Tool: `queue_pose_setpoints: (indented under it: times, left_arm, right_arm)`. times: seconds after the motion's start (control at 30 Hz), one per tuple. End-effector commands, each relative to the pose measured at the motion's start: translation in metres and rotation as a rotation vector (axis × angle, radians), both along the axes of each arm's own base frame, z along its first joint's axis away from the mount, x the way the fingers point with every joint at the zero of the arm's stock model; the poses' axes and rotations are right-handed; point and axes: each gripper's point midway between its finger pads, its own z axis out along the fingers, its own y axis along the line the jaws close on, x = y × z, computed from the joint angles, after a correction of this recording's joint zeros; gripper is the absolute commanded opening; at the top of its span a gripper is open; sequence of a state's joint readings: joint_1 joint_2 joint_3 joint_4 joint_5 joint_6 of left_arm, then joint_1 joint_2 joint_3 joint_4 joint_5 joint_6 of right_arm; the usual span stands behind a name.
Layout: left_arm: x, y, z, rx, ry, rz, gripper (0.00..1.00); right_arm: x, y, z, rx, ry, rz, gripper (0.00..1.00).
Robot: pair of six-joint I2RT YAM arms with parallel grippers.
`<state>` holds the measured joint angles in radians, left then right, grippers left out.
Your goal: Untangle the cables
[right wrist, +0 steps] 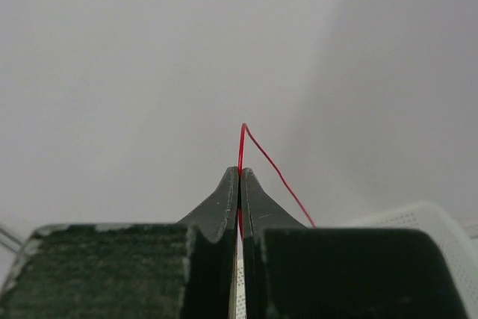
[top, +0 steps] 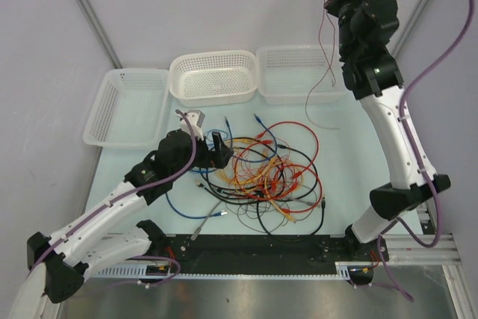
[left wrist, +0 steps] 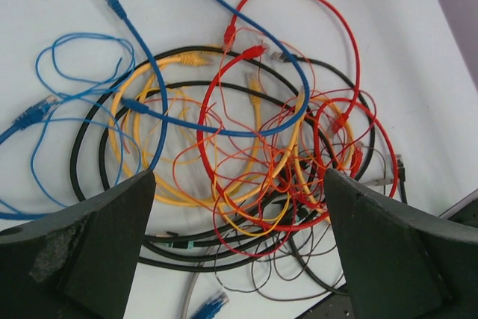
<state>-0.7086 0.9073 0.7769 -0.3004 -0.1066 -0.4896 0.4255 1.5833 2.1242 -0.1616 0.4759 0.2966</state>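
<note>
- Right wrist: I see R gripper (right wrist: 240, 172) pressed together, pinching thin red wire (right wrist: 272, 169), raised high.
- L gripper (left wrist: 239, 181) spread wide well above cables (left wrist: 246, 132).
- Cables tangled mid table (top: 347, 158), baskets (top: 213, 76) behind.

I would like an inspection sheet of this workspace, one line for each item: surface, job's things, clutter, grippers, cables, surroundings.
Surface: pale table, no stain seen.
Job's things: tangled cables, red, yellow, blue, black, in one pile; one thin red wire held up apart.
Clutter: nothing seen.
Grippers: left gripper open over the pile; right gripper shut on the thin red wire, high up.
Cables: purple hoses run along both arms.
Surroundings: three white baskets at the far edge; grey walls.
</note>
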Motion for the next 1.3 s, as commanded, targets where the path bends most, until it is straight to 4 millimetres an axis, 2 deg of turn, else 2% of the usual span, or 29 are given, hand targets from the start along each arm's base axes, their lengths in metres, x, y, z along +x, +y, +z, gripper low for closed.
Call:
queue_pose_setpoints:
  times: [0.0,0.2,0.3,0.4,0.43,0.53,0.57,0.63,0.67,0.7,0.77,0.8,0.87,0.9,0.97,1.0,1.07,1.1,1.2,1.23,1.27]
  left_arm:
    - [-0.005,0.008,-0.007,0.002,0.002,0.027,1.00]
    - [-0.008,0.010,-0.017,0.007,0.014,0.022,1.00]
    - [-0.007,0.010,-0.021,0.025,0.015,0.019,1.00]
    - [-0.006,0.010,-0.025,0.036,0.020,0.020,1.00]
    - [-0.006,0.010,-0.027,0.039,0.024,0.018,1.00]
    - [-0.005,0.009,-0.033,0.051,0.036,0.016,0.99]
    - [-0.005,0.009,-0.035,0.055,0.039,0.015,1.00]
    - [-0.004,0.009,-0.038,0.062,0.043,0.019,1.00]
    - [-0.004,0.008,-0.040,0.067,0.049,0.018,1.00]
    - [-0.003,0.007,-0.040,0.063,0.050,0.018,0.99]
    - [-0.002,0.005,-0.043,0.061,0.061,0.015,1.00]
    - [-0.002,0.002,-0.043,0.054,0.066,0.010,1.00]
    - [-0.001,0.001,-0.044,0.051,0.072,0.010,1.00]
    - [0.000,-0.001,-0.045,0.051,0.075,0.010,1.00]
    - [0.001,-0.002,-0.044,0.050,0.078,0.010,1.00]
    - [0.002,-0.002,-0.045,0.051,0.081,0.012,0.99]
    - [0.003,-0.003,-0.041,0.047,0.076,0.012,1.00]
    - [0.002,-0.003,-0.040,0.048,0.077,0.010,1.00]
    - [0.003,-0.002,-0.034,0.043,0.069,0.016,1.00]
    - [0.003,-0.002,-0.032,0.041,0.067,0.018,1.00]
    - [0.003,-0.003,-0.029,0.038,0.066,0.017,1.00]
  right_arm:
    - [0.013,-0.008,0.026,0.090,-0.083,0.013,0.00]
    - [0.057,-0.012,0.005,0.086,-0.052,-0.010,0.00]
    - [0.071,-0.019,0.000,0.092,-0.056,-0.022,0.00]
    - [0.093,-0.020,-0.019,0.082,-0.024,-0.033,0.00]
    - [0.105,-0.016,-0.032,0.066,-0.001,-0.022,0.00]
    - [0.123,-0.017,-0.059,0.057,0.054,-0.031,0.00]
    - [0.132,-0.015,-0.082,0.051,0.100,-0.032,0.00]
    - [0.140,-0.016,-0.097,0.058,0.108,-0.034,0.00]
    - [0.148,-0.015,-0.120,0.052,0.141,-0.036,0.00]
    - [0.152,-0.015,-0.125,0.055,0.135,-0.038,0.00]
    - [0.162,-0.015,-0.148,0.052,0.175,-0.041,0.00]
    - [0.171,-0.014,-0.172,0.045,0.220,-0.041,0.00]
    - [0.182,-0.014,-0.199,0.041,0.275,-0.036,0.00]
    - [0.190,-0.011,-0.226,0.037,0.341,-0.030,0.00]
    - [0.195,-0.007,-0.250,0.019,0.405,0.017,0.00]
    - [0.199,-0.002,-0.265,0.013,0.440,0.042,0.24]
    - [0.200,-0.004,-0.272,0.021,0.483,0.057,0.73]
    - [0.198,0.002,-0.272,0.035,0.490,0.092,0.99]
    - [0.183,0.008,-0.232,0.074,0.434,0.143,1.00]
    - [0.167,0.009,-0.200,0.100,0.381,0.156,1.00]
    - [0.158,0.016,-0.193,0.103,0.373,0.169,1.00]
